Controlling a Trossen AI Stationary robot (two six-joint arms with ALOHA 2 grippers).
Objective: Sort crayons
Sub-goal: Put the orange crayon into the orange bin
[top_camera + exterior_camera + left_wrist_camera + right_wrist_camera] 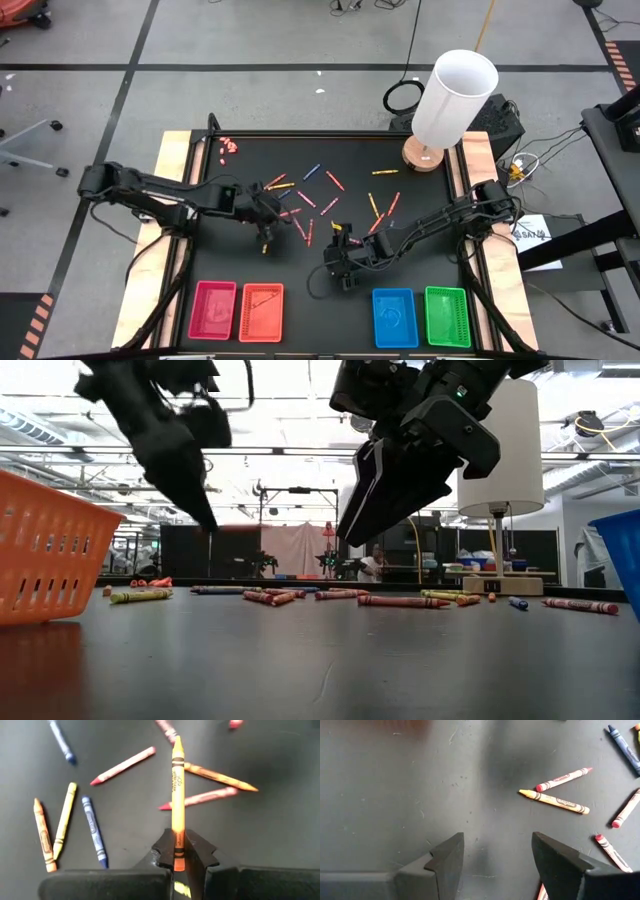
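Several crayons (320, 200) in red, orange, yellow and blue lie scattered flat on the black table top (420, 230). My left gripper (266, 238) hangs over the left of the scatter, shut on an orange crayon (177, 785). My right gripper (340, 268) hovers open above bare table nearer the front edge. In the right wrist view nothing lies between its fingers (495, 862). A yellow crayon (555, 801) and a red one (563, 779) lie ahead of it. My left gripper pinches the orange crayon's back end (177, 851) between its two fingers. The fingers slant down from the table's left side and lie along the crayon. It sticks out straight ahead of them, pointed tip (177, 742) foremost, lifted clear of the crayons on the table.
Along the near edge stand a pink tray (213, 310), an orange tray (260, 312), a blue tray (395, 317) and a green tray (447, 316). A white lamp (452, 95) stands at the far right corner. Small pink bits (228, 147) lie at the far left.
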